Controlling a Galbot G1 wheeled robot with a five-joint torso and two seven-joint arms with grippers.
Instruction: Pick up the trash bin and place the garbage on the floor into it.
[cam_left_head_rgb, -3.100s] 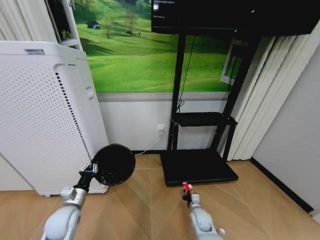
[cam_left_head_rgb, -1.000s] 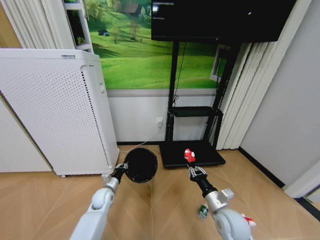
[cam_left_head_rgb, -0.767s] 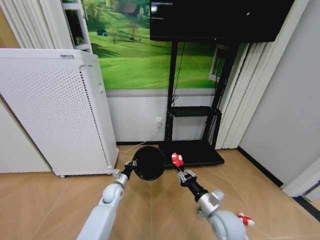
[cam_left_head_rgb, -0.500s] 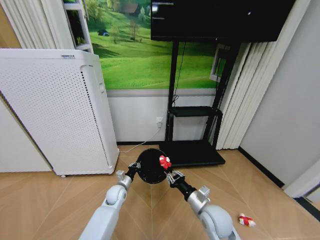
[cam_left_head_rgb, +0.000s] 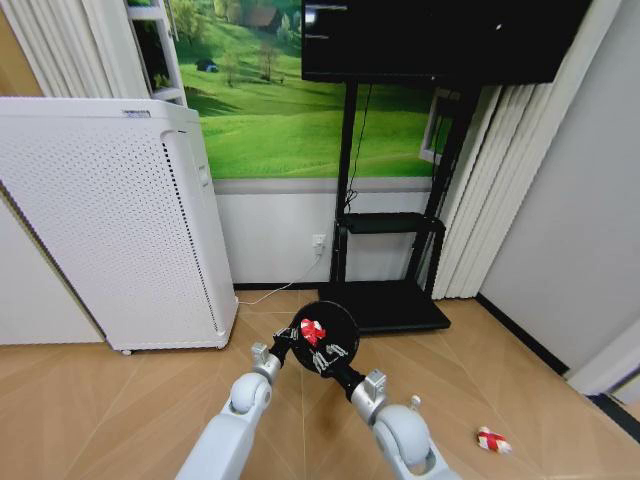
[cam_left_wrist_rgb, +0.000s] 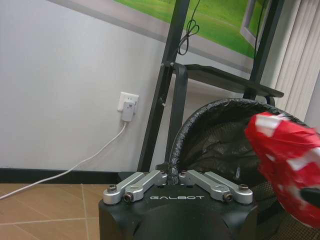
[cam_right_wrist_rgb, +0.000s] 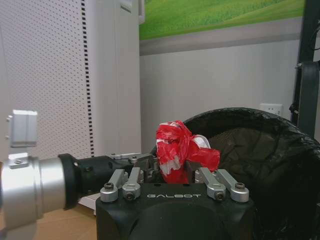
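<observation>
"GALBOT" on left gripper (cam_left_wrist_rgb: 172, 176); right gripper (cam_right_wrist_rgb: 175, 175) too.

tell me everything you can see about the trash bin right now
The trash bin is small, round and black, with mesh-like sides and a crinkled black liner folded over its rim. It is held off the floor in front of the TV stand, its mouth tipped toward the robot. The left gripper is shut on its rim. The right gripper holds a red-and-white wrapper at the opening, seemingly just over the rim.
</observation>
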